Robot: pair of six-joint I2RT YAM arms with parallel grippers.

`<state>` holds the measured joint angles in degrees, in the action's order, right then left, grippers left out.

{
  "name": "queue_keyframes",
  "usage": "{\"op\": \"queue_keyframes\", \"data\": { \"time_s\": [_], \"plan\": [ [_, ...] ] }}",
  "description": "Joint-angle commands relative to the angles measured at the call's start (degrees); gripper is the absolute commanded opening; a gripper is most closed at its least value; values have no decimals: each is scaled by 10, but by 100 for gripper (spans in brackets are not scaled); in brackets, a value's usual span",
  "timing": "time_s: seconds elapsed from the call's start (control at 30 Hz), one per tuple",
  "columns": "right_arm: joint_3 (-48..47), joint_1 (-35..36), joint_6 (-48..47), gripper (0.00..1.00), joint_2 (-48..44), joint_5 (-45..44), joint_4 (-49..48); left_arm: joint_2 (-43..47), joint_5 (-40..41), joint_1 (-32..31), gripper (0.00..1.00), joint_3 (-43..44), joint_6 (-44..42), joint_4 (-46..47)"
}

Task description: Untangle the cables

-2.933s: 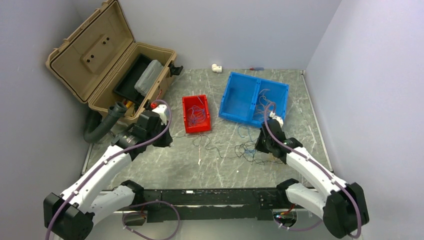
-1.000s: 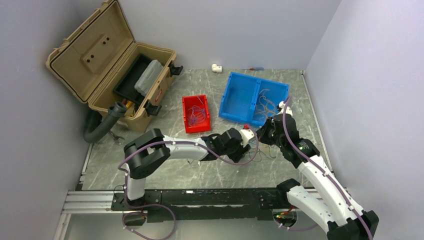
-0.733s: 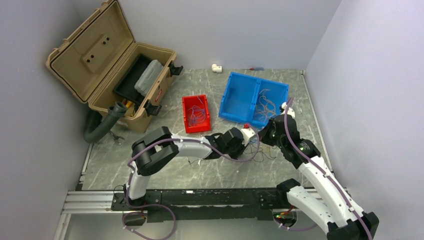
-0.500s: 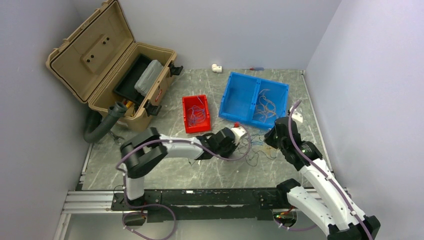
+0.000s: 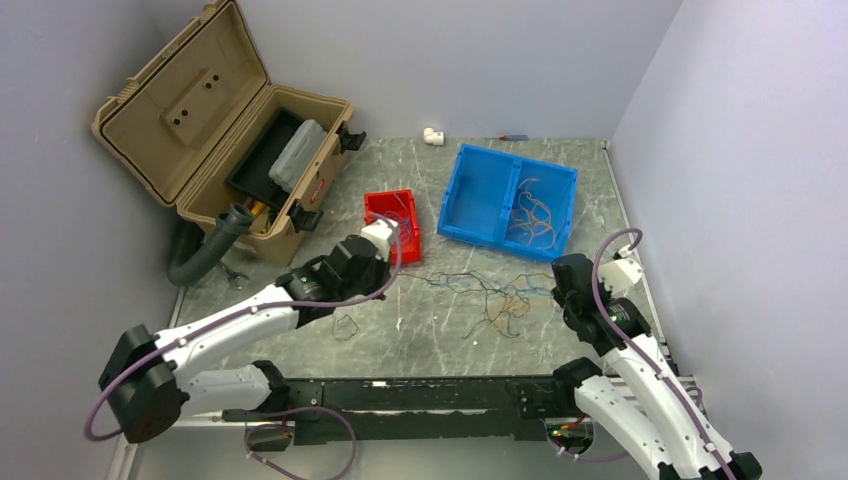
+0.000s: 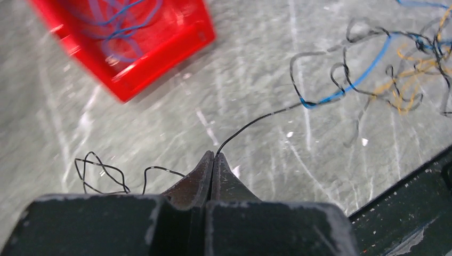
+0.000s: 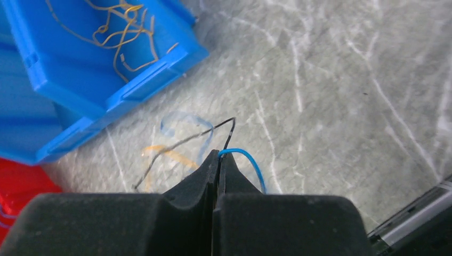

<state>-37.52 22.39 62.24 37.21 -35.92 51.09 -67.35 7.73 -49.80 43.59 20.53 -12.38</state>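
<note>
The left gripper point(image 6: 213, 156) is clenched on a black wire point(image 6: 250, 124), which runs ahead and right of its jaws into the tangle of cables point(image 5: 497, 297). The right gripper point(image 7: 217, 154) pinches a blue wire point(image 7: 249, 159) at its jaw tips, with the tangle ahead-left. Pulling the two ends apart could cinch the knot tighter, or the thin strands could slip free.

Robotics lab cell: plain grey walls point(image 5: 480, 60) enclose a marbled table point(image 5: 420, 342), an open tan toolbox point(image 5: 190, 100) at its left.
</note>
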Motion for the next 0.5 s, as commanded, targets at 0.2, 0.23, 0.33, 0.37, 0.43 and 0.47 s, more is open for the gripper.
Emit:
{"op": "queue_keyframes", "data": {
  "time_s": [0.2, 0.23, 0.33, 0.37, 0.43, 0.47],
  "plan": [
    [-21, -4, 66, 0, -60, -112, 74, 139, 56, 102, 0, -1, 47, -152],
    [-14, -4, 31, 0, -69, -90, 47, 141, 42, 102, 0, 3, 40, -150],
    [20, -4, -215, 33, -86, 118, -135, 144, -62, 98, 0, 8, -6, -107],
    [28, -3, -275, 49, -84, 196, -179, 144, -93, 93, 0, 8, -19, -92],
    [33, -4, -312, 70, -69, 312, -223, 143, -120, 76, 0, 16, -33, -78],
    [33, -3, -333, 79, -58, 362, -242, 140, -123, 66, 0, 22, -40, -77]
  ]
}}
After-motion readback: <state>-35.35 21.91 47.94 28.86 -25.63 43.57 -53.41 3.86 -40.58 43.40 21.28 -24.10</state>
